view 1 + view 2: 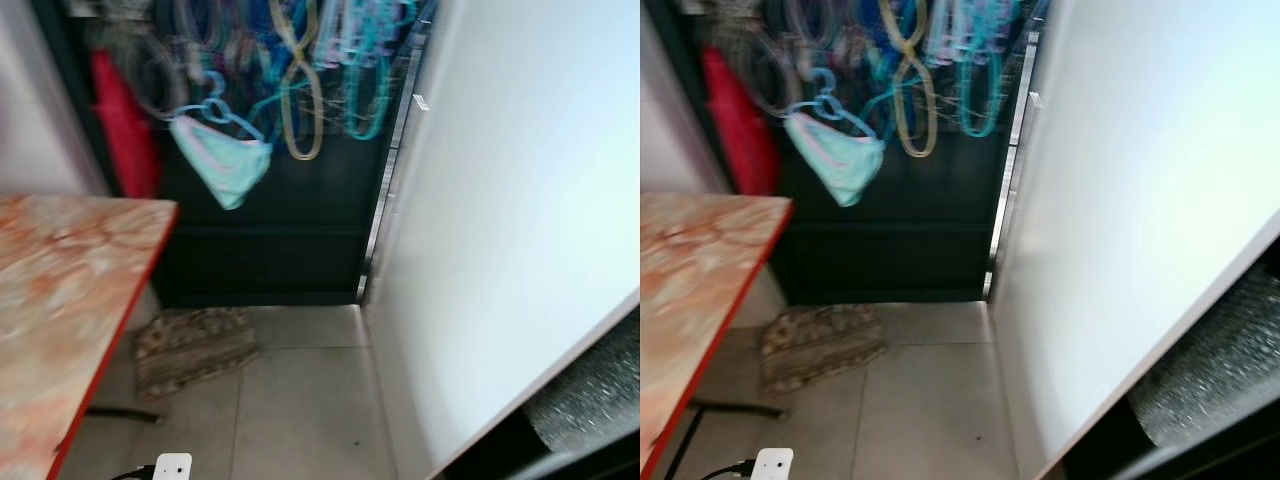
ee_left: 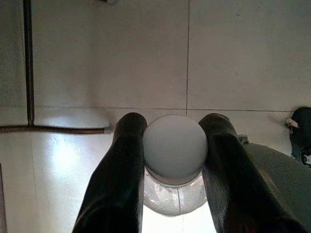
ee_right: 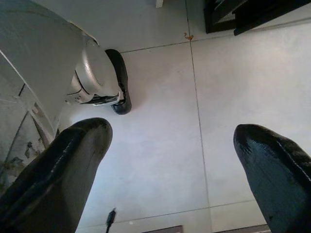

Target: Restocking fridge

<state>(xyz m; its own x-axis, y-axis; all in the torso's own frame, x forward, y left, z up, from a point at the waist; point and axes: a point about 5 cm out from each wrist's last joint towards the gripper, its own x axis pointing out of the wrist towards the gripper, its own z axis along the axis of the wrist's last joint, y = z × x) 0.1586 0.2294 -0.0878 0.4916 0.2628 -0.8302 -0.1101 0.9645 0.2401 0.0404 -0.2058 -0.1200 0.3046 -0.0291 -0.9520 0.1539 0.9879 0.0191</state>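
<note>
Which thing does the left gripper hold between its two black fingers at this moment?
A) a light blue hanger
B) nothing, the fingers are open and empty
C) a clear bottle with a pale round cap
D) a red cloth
C: in the left wrist view the left gripper is shut on the bottle, its fingers pressing both sides of the pale round cap above the tiled floor.

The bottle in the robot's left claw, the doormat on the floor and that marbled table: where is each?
Bottle [image 2: 175, 150]: left wrist view, on its white cap, between the left gripper's fingers.
Doormat [image 1: 195, 347]: left eye view, on its patterned middle.
Table [image 1: 70, 270]: left eye view, on its bare marbled top.
</note>
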